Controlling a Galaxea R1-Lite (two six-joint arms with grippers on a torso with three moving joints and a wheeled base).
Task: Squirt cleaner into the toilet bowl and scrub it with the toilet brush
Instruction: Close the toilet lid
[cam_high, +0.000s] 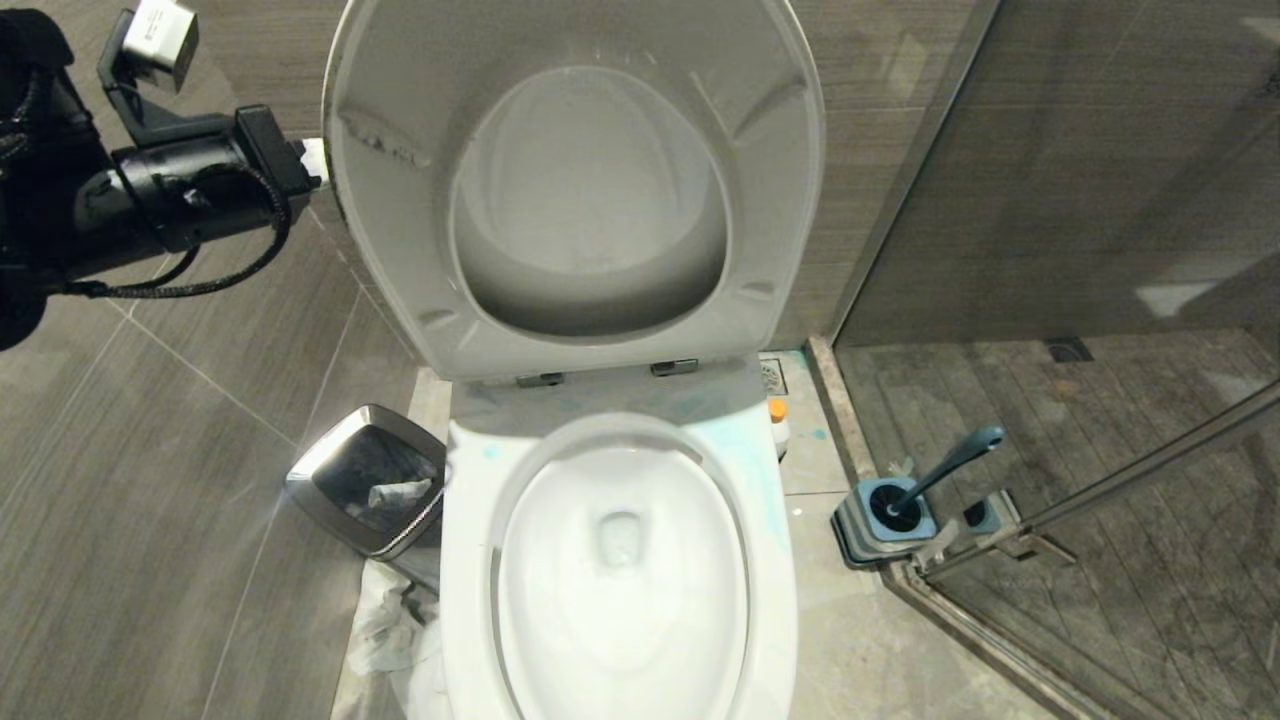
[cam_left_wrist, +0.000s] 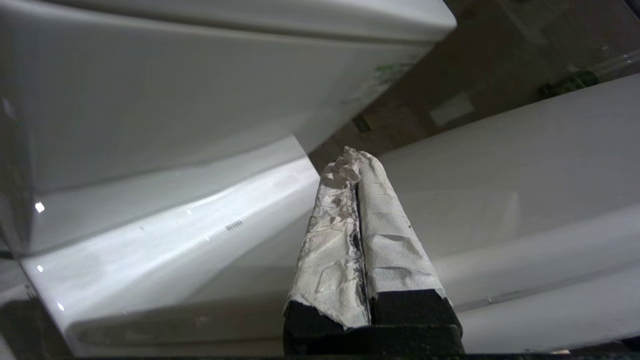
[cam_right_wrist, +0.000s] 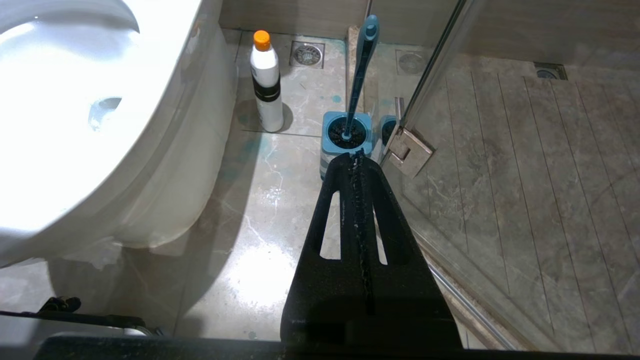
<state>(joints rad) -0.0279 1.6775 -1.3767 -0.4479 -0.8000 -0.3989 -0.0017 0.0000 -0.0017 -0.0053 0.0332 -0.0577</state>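
Both steps are done: seat and lid up, bowl (cam_high: 620, 560) exposed, cleaner (cam_right_wrist: 265, 82) at its 2 o'clock, brush (cam_right_wrist: 359, 75) in its holder (cam_right_wrist: 345, 137) at 3 o'clock, left gripper (cam_left_wrist: 356, 200) and right gripper (cam_right_wrist: 358, 165) both pressed together, empty.

Glossy white ceramic oval toilet bowl (cam_high: 620, 580) low at centre, open, with white seat and lid (cam_high: 575, 180) raised upright against the grey wall. Left of the bowl, on the grey tiled floor (cam_high: 150, 520): small square silver-rimmed waste bin (cam_high: 368, 478), crumpled paper inside. Right of the bowl, an orange cap on a white plastic bottle (cam_high: 778, 425), mostly hidden. Further right, by the glass shower door: brush with slim curved blue-grey handle (cam_high: 945, 468), standing in a square blue-grey holder (cam_high: 880, 520). Upper left: black left arm (cam_high: 180, 190), its end effector hidden behind the lid's edge.
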